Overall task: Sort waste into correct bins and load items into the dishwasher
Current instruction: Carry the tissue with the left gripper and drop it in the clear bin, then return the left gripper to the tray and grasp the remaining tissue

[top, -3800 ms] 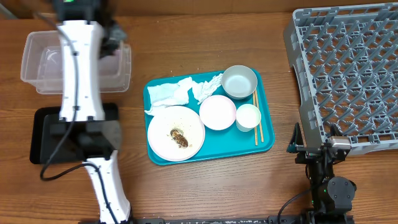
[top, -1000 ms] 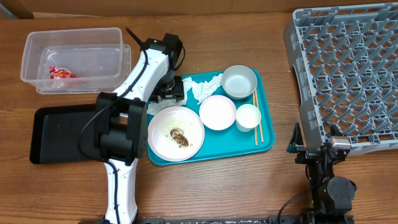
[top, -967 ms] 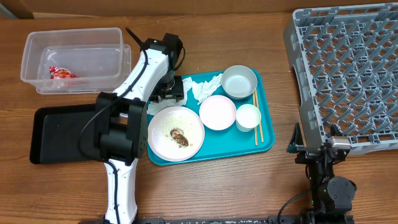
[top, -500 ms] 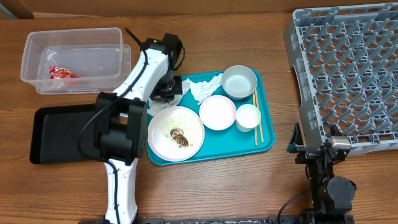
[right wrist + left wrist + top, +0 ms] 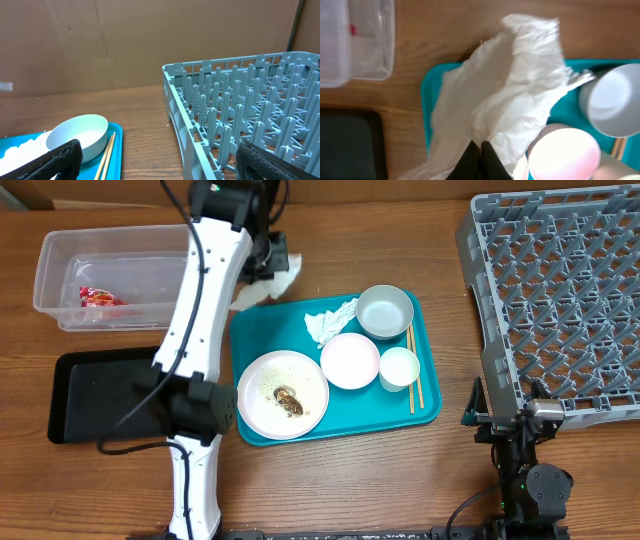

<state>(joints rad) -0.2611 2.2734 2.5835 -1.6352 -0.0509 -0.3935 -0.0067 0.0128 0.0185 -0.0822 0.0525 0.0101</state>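
The left claw [image 5: 480, 148], closed on a white napkin [image 5: 515, 85], hangs just beside the clear tub [image 5: 140, 275]; I think it is better to carry it fully over the rim before letting go.

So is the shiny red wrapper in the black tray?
No, the red wrapper lies inside the clear tub.

The left gripper [image 5: 480, 162] stood at bottom centre, its dark tips pressed together on a crumpled white napkin [image 5: 510, 95] that filled mid-frame. Behind the napkin lay the teal tray [image 5: 427, 100]. The clear tub [image 5: 365, 45] sat upper left and the black tray [image 5: 347, 145] lower left. The pale grey-green bowl [image 5: 615, 102] was at the right edge and the pinkish-white bowl [image 5: 563, 160] lower right.
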